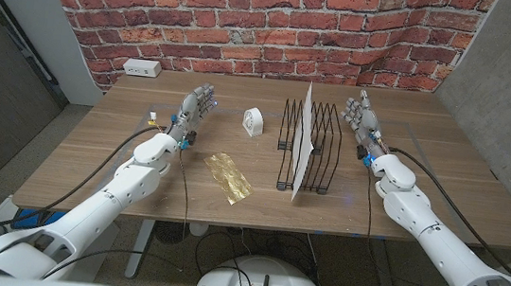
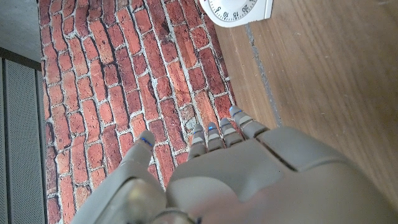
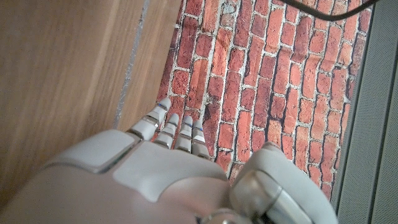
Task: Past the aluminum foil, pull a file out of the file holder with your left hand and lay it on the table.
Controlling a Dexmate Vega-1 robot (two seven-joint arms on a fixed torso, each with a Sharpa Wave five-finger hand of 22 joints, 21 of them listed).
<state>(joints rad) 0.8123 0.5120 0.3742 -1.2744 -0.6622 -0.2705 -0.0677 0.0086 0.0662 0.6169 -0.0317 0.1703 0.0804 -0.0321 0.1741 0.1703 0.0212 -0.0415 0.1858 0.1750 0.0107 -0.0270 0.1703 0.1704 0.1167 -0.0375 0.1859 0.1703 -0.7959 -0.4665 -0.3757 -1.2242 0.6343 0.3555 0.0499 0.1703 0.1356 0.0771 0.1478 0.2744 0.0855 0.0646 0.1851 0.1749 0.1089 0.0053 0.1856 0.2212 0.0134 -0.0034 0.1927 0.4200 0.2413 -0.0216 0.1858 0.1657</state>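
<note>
We see the white paper file [image 1: 302, 143] standing upright in the black wire file holder [image 1: 309, 149], beyond the crumpled gold aluminum foil [image 1: 228, 176]. Our left hand [image 1: 196, 110] and right hand [image 1: 362, 115] hold nothing, fingers straight, flanking the holder, likely waiting to reach

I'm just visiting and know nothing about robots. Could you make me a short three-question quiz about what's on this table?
1. True or false: the left hand holds the file.
2. What lies between the left hand and the file holder: A) foil B) a cup C) scissors?
3. Fill in: the small white thing near the holder is a ____.

Key: 1 false, both hands hold nothing; 2 A; 3 timer.
</note>
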